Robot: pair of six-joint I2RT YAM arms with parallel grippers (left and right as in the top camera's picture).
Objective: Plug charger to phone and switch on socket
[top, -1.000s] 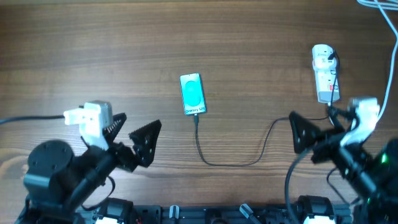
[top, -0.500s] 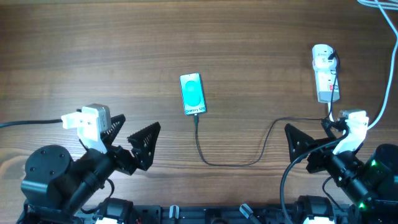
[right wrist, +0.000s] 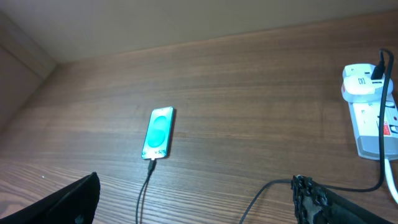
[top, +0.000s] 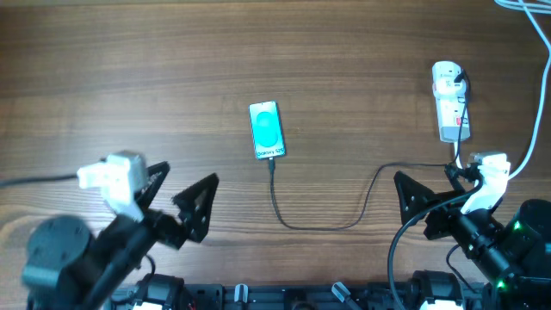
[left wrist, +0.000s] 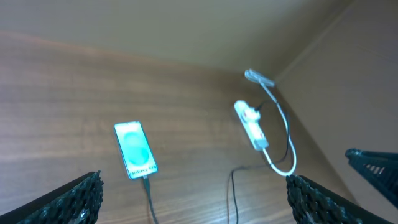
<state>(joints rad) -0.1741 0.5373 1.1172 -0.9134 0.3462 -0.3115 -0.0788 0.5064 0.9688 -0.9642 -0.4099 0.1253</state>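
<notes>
Overhead, the phone [top: 266,130] lies face up just left of the frame's middle, its teal screen lit. The white strip along its lower edge carries dark lettering too small to read. The charger [top: 318,226] meets the phone's lower edge with its plug tip, loops down, then climbs right toward the socket [top: 449,102]. The socket lies in the upper right of the frame, with a red mark on its grey panel whose print is also illegible. A thicker white cable [top: 538,34] runs down the right edge beside it. All this rests on a wooden table [top: 129,69], and nothing but the charger lies between the arms and the phone. The left gripper [top: 176,191], at lower left, gapes wide and holds nothing. The right gripper [top: 439,182], at lower right, is likewise spread wide and empty, with the charger passing near it. Since half a second ago the left arm has slid slightly left and looks blurred. The right arm, phone, charger and socket have not moved.
</notes>
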